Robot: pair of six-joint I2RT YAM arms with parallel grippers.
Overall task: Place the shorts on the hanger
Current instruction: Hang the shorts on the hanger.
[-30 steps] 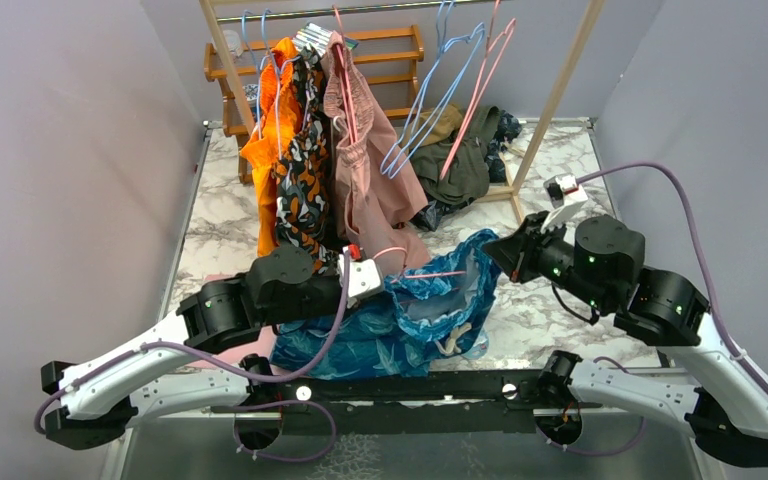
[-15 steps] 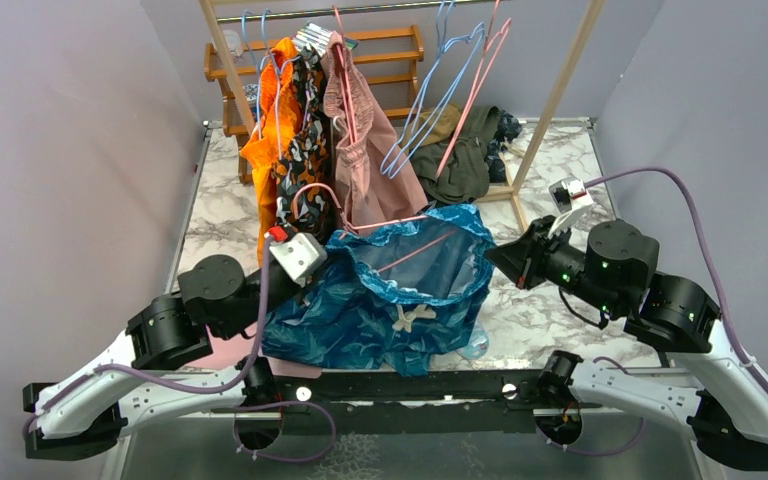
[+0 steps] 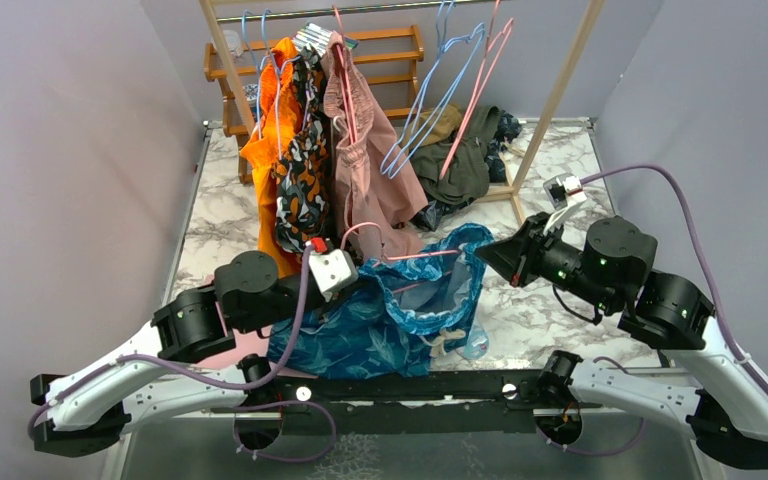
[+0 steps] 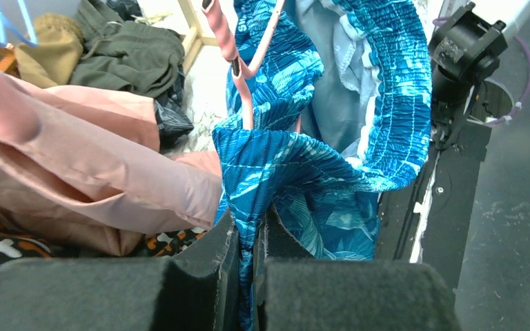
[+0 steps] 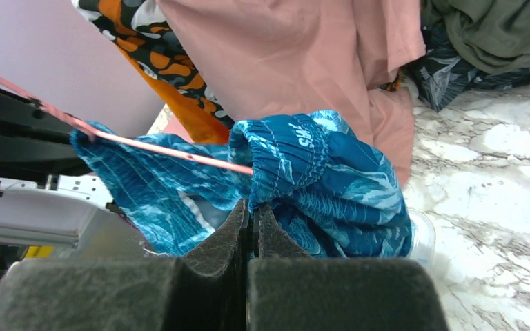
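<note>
Where the two arms meet over the near middle of the marbled white-grey surface (image 3: pixel 220 225), the teal-blue leaf-print fabric shorts (image 3: pixel 390 320) hang stretched between them, the lower part sagging toward the near edge. Left hand (image 3: pixel 363 280): fingers pinched narrow on a fold of the elastic waistband; whether the wire is caught in that pinch too, cannot tell. Right hand (image 3: pixel 488 256): clamped flat on the opposite side of the same waistband. The thin pink triangular wire hanger (image 3: pixel 425 256) sits in the waist opening, its long axis running across from the left hand toward the right hand, roughly level. Its hook curls up just beside the left hand, so the left arm is the nearer one to the hook. Judgement: the next move turns on keeping the waistband taut along that bar line. Close behind: a wooden rail (image 3: pixel 560 80) carrying orange-black patterned shorts (image 3: pixel 295 170), dusty-pink shorts (image 3: pixel 370 170) and light blue hangers (image 3: pixel 430 100); olive garments (image 3: pixel 470 160) heaped at its foot. Plain lilac walls (image 3: pixel 60 150) close in on both sides.
</note>
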